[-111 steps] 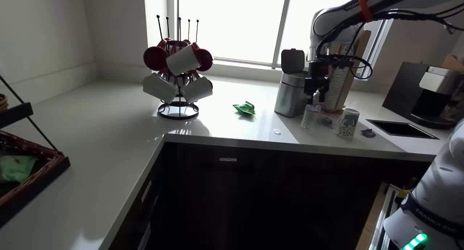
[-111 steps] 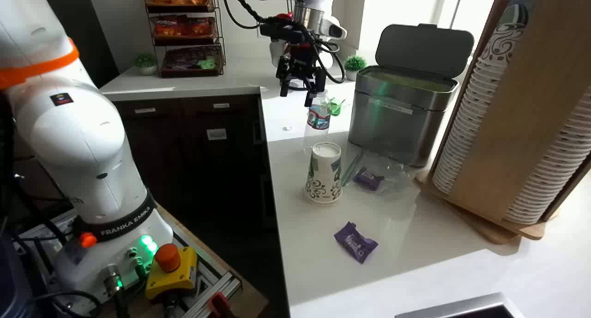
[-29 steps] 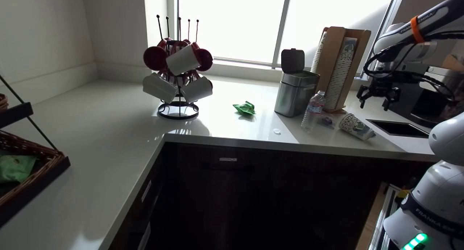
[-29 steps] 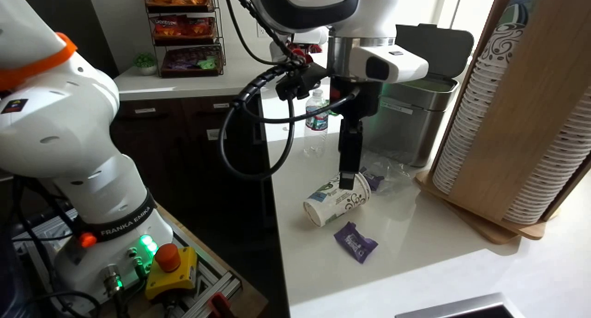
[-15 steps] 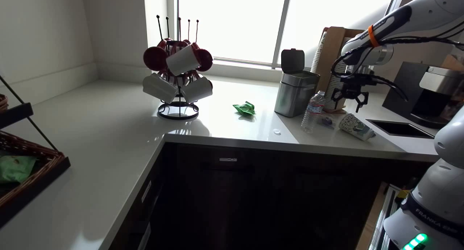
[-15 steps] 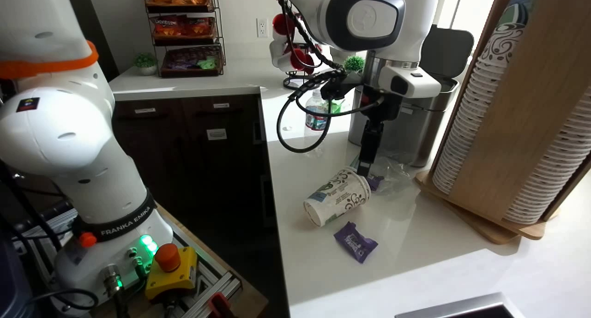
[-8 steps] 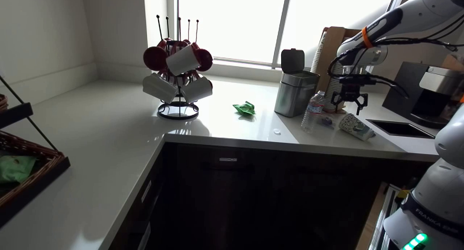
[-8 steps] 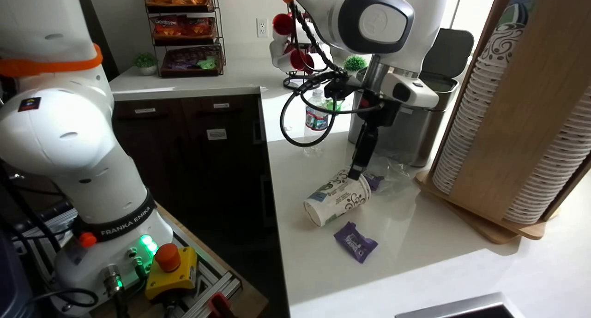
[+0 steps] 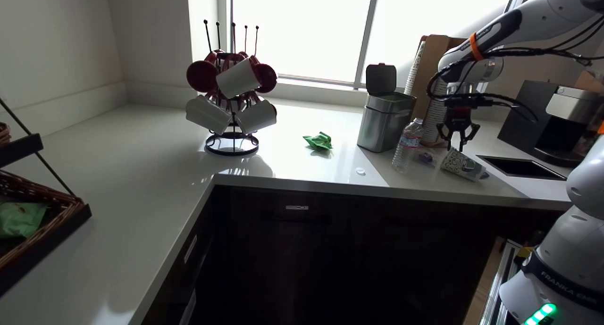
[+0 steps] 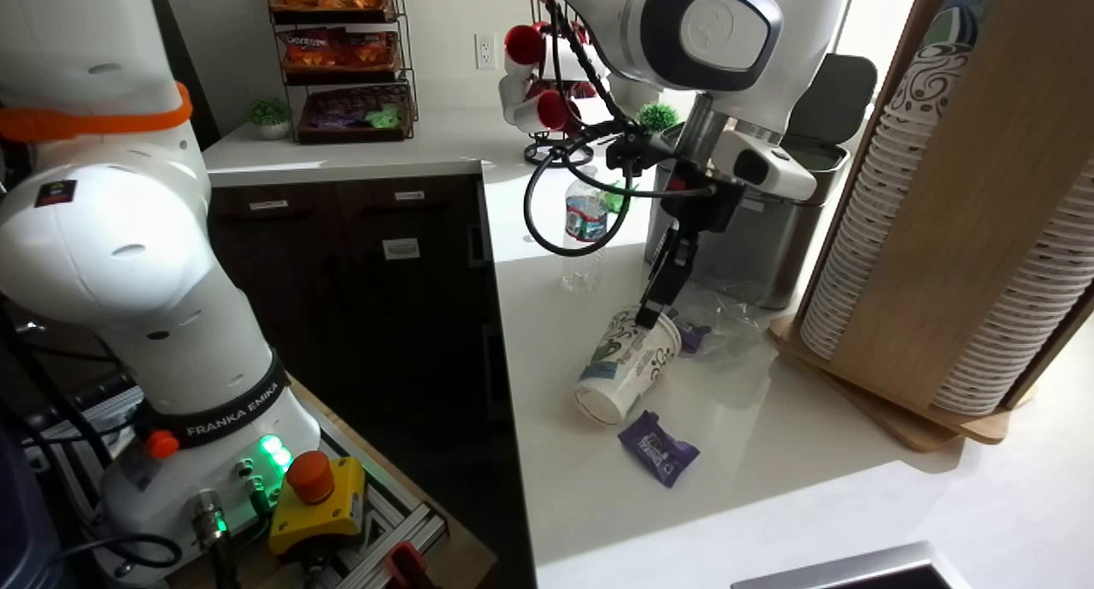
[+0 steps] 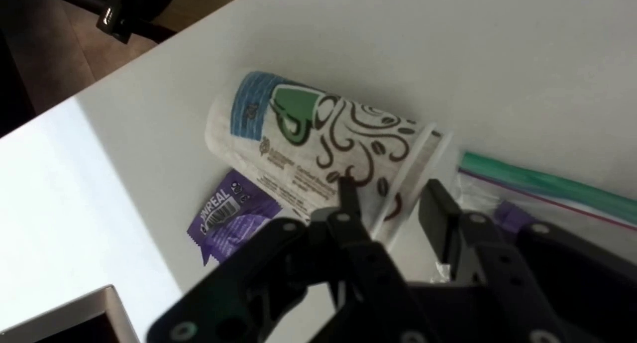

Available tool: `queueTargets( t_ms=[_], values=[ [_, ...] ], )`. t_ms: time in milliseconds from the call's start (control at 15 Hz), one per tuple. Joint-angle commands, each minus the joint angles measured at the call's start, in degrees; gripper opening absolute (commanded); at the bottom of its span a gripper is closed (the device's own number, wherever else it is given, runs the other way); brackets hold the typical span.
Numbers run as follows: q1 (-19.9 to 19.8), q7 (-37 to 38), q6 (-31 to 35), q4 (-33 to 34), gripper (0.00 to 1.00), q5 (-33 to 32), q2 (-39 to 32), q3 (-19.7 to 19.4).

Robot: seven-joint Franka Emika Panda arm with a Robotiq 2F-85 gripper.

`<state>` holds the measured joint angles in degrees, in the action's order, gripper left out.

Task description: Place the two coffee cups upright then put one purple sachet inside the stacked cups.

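Cups (image 10: 629, 368) lie on side, rims just under end effector (image 11: 391, 186); it's part-closed, can't tell if gripping; pinch both walls, raise rim end slowly, pivot base down clear of sachet (image 10: 657, 450).

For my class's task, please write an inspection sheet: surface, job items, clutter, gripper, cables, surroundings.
Surface: glossy white countertop, partly sunlit.
Job items: stacked white patterned paper cups, tipped over; small purple wrapped sachet, outside them.
Clutter: clear plastic bottle; clear plastic zip bag; crumpled green packet.
Gripper: black two-finger gripper, astride the cups' rim; firm grip unclear.
Cables: black cable loop, hanging near the gripper.
Surroundings: silver metal bin, lid open; wooden cup dispenser.
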<state>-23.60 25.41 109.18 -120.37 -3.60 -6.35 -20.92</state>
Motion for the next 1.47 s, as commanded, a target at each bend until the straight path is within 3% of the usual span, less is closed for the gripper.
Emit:
queueTargets(
  t_ms=[0,133,600,1067,1400],
  values=[
    [1.3,-2.7,-2.3,0.6,0.05,-0.7,1.0,-0.3],
    [2.0,-3.7,-1.9,-0.3,0.00,-1.8,2.7,0.0],
    [3.5,-6.9,0.6,-3.8,0.03,-6.6,9.5,0.8],
    [2.6,-11.5,11.3,-15.9,0.03,-15.1,21.6,1.9],
    [1.2,-14.8,15.8,-21.5,0.03,-16.3,25.4,1.9]
  ],
)
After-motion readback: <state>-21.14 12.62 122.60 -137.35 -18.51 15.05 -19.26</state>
